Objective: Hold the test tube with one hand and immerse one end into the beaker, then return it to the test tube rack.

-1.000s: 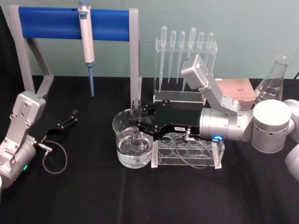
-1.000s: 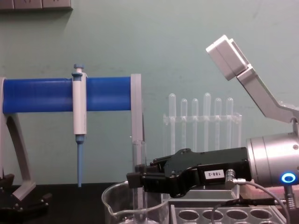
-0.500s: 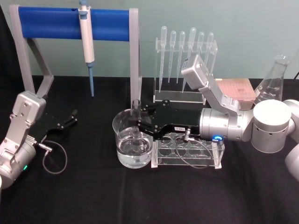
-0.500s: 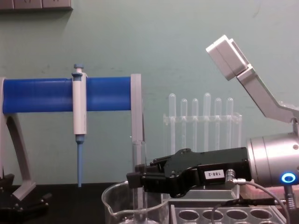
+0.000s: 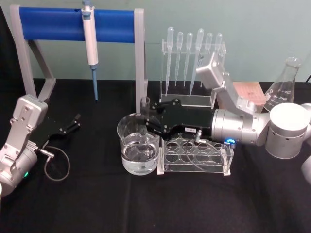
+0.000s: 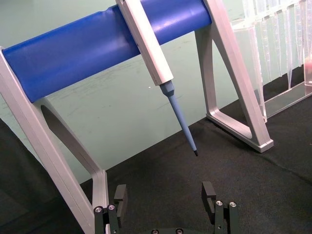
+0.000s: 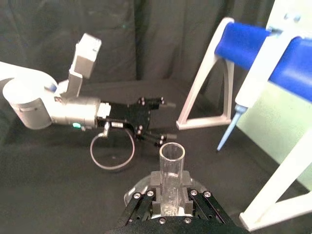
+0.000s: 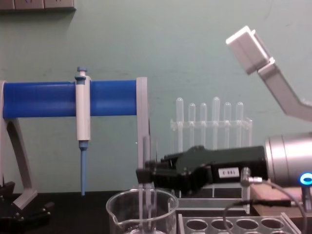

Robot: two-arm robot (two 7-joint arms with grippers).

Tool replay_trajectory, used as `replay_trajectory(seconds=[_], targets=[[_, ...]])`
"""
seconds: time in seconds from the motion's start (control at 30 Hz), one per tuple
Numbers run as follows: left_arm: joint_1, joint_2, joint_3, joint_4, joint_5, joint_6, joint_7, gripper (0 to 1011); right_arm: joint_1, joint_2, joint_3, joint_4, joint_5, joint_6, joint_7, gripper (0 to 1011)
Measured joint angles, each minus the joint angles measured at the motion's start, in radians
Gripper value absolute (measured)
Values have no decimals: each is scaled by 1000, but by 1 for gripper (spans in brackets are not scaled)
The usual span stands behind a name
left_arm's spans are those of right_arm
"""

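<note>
The right claw (image 5: 147, 118) reaches in from the right, held level above the beaker (image 5: 138, 150), its two black fingers pinching the test tube (image 5: 145, 112) partway down its length. In the right wrist view the test tube (image 7: 171, 171) stands upright between the finger pads (image 7: 186, 192), open rim up. From the chest view the test tube (image 8: 146, 183) hangs vertically, its upper part above the right claw (image 8: 144, 174) and its lower part inside the beaker (image 8: 142, 212), below the flared rim. The beaker holds clear liquid in its lower part and stands on the black counter (image 5: 155, 204), just left of a clear tube rack (image 5: 195, 156) with round holes.

Behind the rack stands a clear stand of pipettes (image 5: 193, 53), and to the right of it a conical flask (image 5: 284, 83). At the back left a white-and-blue pipettor (image 5: 90, 41) hangs from a blue bar stand (image 5: 73, 24).

The left claw (image 5: 73, 122) rests low at the left of the counter, well apart from the beaker; in the left wrist view the left claw (image 6: 166, 194) has its fingers spread with nothing between them.
</note>
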Motion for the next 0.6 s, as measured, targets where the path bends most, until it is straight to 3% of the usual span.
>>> replay_trajectory(seconds=[0.6], targets=[[0,0,0,0,0,0,0,1000,15,71,73,-190,83,48,-5,246]])
